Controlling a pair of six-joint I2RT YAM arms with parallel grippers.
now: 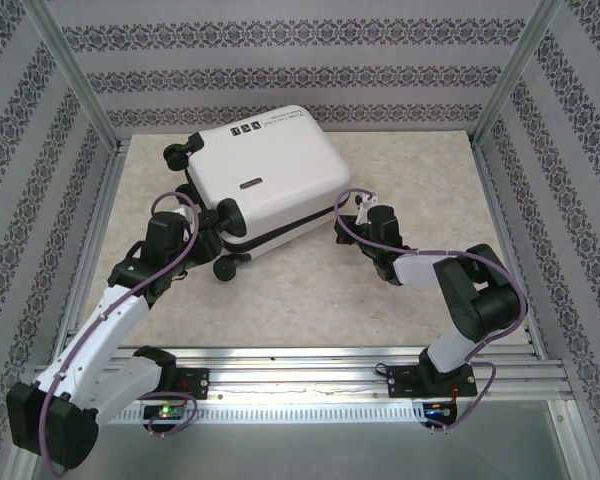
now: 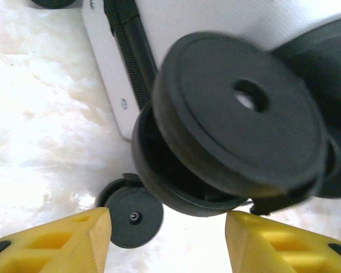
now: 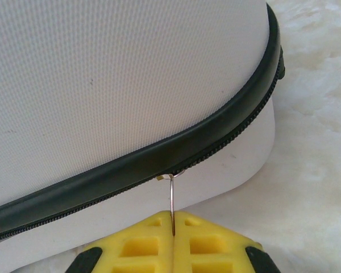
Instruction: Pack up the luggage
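From the top view, you have the small white hard-shell suitcase (image 1: 260, 170) lying flat and shut on the pale stone-patterned table (image 1: 420, 170), towards the far left, its black caster wheels pointing at the left arm. The left gripper (image 1: 193, 213) sits just beside the near wheel end, and the right gripper (image 1: 353, 208) is at the case's near right corner. In the left wrist view, the left claw (image 2: 166, 236) has its 2 yellow fingers (image 2: 74, 242) spread with nothing between them. A large black caster wheel (image 2: 238, 114) hangs just ahead of the gap, a smaller caster (image 2: 133, 219) rests on the table by the left finger, and the black zipper seam (image 2: 128, 51) runs up the white shell. In the right wrist view, the right claw (image 3: 173, 224) is pressed together on a thin metal zipper pull (image 3: 171, 196), which hangs from the black zipper band (image 3: 159, 159) just before the band curves round the rounded corner. You cannot tell from here which side of the slider is already zipped. The step in hand looks like closing the zipper, with packing itself apparently done. Your next move probably calls for drawing the pull along the band, following the curve so the thin tab does not slip out, while the left claw braces the wheel end against sliding.
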